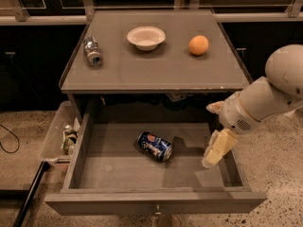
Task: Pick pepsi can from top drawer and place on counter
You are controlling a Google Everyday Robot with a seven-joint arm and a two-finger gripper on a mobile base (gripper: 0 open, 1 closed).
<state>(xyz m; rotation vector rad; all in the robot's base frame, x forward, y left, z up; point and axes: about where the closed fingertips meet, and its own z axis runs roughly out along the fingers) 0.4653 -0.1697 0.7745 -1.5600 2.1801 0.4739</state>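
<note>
The pepsi can (155, 145) lies on its side in the middle of the open top drawer (156, 202), its blue body and round logo showing. The grey counter (156, 67) sits above the drawer. My gripper (215, 152) hangs from the white arm at the right side of the drawer, above the drawer floor, to the right of the can and apart from it. It holds nothing.
On the counter stand a white bowl (146, 37) and an orange (199, 45), and a plain silver can (92, 52) lies at the left. A clear plastic bin (59, 138) with small items hangs at the drawer's left side. Speckled floor surrounds the cabinet.
</note>
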